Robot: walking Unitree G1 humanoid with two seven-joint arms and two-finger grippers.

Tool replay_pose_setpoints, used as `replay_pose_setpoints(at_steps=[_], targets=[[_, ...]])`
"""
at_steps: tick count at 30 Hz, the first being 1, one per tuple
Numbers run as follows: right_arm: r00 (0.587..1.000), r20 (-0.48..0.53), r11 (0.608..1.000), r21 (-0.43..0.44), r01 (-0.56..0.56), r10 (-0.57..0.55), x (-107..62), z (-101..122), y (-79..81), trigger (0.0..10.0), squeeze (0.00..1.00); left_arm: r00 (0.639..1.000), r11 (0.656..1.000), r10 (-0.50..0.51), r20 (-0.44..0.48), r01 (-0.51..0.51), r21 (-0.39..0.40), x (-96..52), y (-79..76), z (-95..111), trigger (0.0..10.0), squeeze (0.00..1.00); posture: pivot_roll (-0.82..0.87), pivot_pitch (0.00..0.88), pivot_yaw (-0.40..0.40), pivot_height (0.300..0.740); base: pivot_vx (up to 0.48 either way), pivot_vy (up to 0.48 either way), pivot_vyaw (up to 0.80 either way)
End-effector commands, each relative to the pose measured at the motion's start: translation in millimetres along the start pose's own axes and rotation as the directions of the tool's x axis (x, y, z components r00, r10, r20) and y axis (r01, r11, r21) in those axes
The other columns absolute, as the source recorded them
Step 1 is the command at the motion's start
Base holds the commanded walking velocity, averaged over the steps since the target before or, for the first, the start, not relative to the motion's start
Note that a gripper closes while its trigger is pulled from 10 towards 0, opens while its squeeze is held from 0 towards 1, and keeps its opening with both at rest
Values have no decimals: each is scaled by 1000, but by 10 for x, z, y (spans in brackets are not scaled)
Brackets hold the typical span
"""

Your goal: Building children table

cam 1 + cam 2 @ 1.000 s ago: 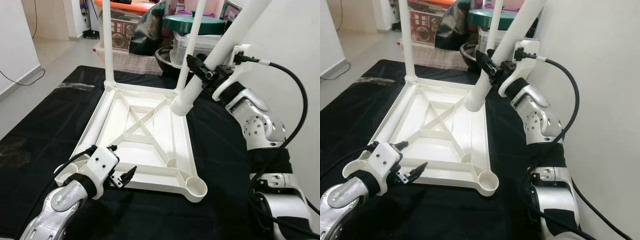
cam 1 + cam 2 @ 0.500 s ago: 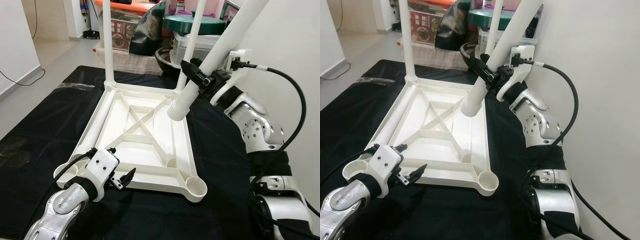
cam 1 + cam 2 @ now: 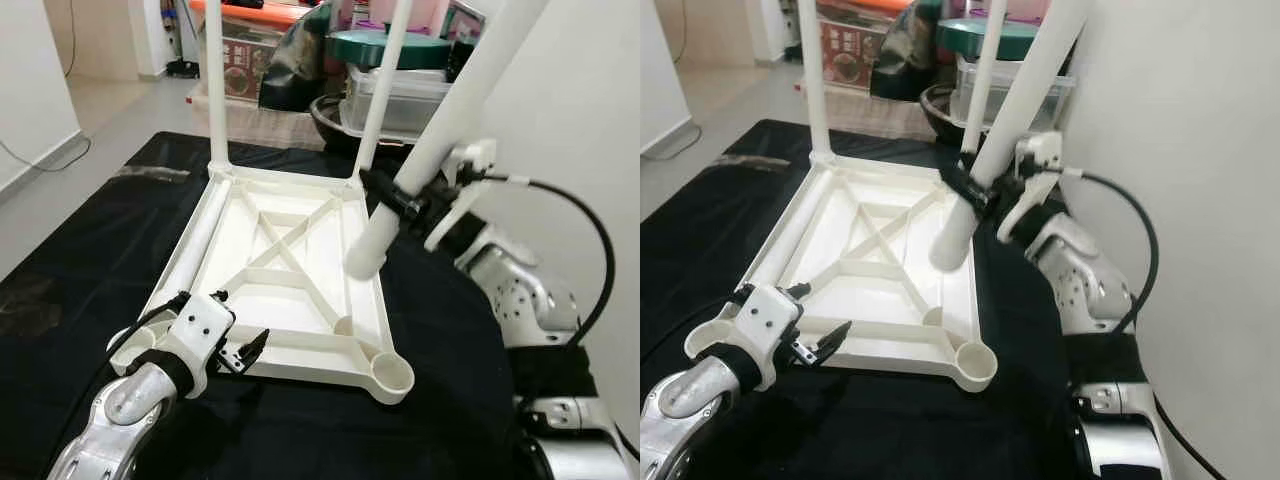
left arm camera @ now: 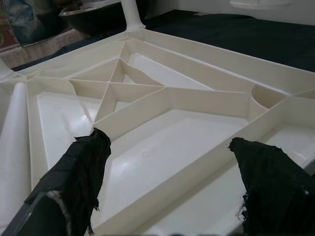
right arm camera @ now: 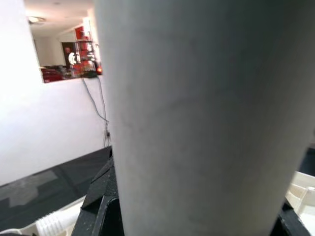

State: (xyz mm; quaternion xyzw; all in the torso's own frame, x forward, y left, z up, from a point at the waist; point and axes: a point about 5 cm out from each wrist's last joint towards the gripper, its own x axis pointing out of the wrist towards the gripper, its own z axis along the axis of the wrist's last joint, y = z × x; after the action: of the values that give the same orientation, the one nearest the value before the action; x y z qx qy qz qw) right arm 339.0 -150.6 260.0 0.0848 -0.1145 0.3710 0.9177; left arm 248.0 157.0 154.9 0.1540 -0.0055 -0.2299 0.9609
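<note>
White plastic filling the right gripper (image 3: 405, 203): gripping a loose table leg (image 3: 440, 130) partway along its length, fingers clamped around it, slanting it so the ribbed lower end is hanging above the right edge of the upturned tabletop (image 3: 300, 260). Probably tilting it that way to line it up with the near right corner socket (image 3: 392, 374), standing open and holding nothing. Not yet seating it.

Bracing near the front rim with the left gripper (image 3: 243, 350), fingers spread apart, tips pointing across the tabletop and closing on nothing; likely steadying the piece against shifting. Lying underside up on a black cloth (image 3: 90, 240), the tabletop is showing ribbed compartments, all bare but the left one. Standing upright in the two far corner sockets: two fitted legs (image 3: 214, 80). Lying along the left rim: another loose leg (image 3: 192, 250). Sitting beyond: stacked bins (image 3: 395, 75).
</note>
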Motion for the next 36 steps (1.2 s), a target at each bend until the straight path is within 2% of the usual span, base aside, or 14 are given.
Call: replay_pose_setpoints(at_steps=[1, 5, 7, 8, 13, 18, 23, 31, 32, 33, 34, 35, 36], targets=[[1000, 17, 1000, -24, 16, -16, -43, 16, 88, 0, 0, 1000, 1000, -10, -6, 10, -15, 14, -29, -51, 10000, 0, -19, 0, -65, 740, 0, 0, 0], [996, 26, 996, -28, 84, -83, -171, -42, 159, 0, 0, 999, 999, -32, -5, 31, -10, 48, -38, -54, 10000, 0, -27, 0, -51, 740, 0, 0, 0], [995, 29, 995, -23, 93, -92, -189, -51, 181, 0, 0, 1000, 999, -30, -3, 30, -10, 55, -26, -47, 10000, 0, -29, 0, -48, 740, 0, 0, 0], [994, 31, 994, -16, 107, -106, -231, -103, 259, 0, 0, 1000, 1000, -21, -3, 21, -11, 62, 6, -49, 10000, 0, -32, 0, -44, 740, 0, 0, 0], [993, 13, 993, 0, 116, -116, -280, -212, 329, 0, 0, 1000, 1000, -19, -7, 19, -11, 60, 6, -68, 10000, 0, -37, 0, -35, 740, 0, 0, 0], [992, -8, 992, -3, 128, -128, -328, -263, 336, 0, 0, 1000, 999, -30, -2, 30, -10, 69, -19, -68, 10000, 0, -38, 0, -35, 740, 0, 0, 0], [987, -35, 987, -44, 154, -156, -414, -226, 267, 0, 0, 1000, 1000, -21, 11, 21, -1, 58, 13, -55, 10000, 0, -20, 0, -49, 740, 0, 0, 0], [981, -18, 981, -29, 193, -194, -364, -216, 285, 0, 0, 1000, 1000, 0, 25, -1, 24, 57, 43, -31, 10000, 0, 27, 0, -64, 740, 0, 0, 0], [976, -13, 976, -20, 218, -219, -344, -223, 275, 8863, 0, 999, 999, 12, 39, -14, 37, 64, 43, -5, 10000, 0, 38, 0, -70, 740, 0, 0, 0], [976, -13, 976, -20, 218, -219, -344, -223, 275, 8863, 0, 999, 999, 12, 39, -14, 37, 64, 43, -5, 10000, 0, 38, 0, -70, 740, 0, 0, 0], [970, -4, 969, -15, 245, -245, -323, -213, 254, 10000, 0, 998, 998, 36, 55, -38, 44, 64, 52, 23, 10000, 0, 48, 0, -75, 740, 0, 0, 0], [970, -4, 969, -15, 245, -245, -323, -213, 254, 10000, 0, 998, 998, 36, 55, -38, 44, 64, 52, 23, 10000, 0, 48, 0, -75, 740, 0, 0, 0], [964, 8, 964, -26, 266, -266, -307, -191, 233, 10000, 0, 991, 994, 96, 88, -100, 44, 58, 109, 81, 10000, 0, 55, 0, -83, 740, 0, 0, 0]])
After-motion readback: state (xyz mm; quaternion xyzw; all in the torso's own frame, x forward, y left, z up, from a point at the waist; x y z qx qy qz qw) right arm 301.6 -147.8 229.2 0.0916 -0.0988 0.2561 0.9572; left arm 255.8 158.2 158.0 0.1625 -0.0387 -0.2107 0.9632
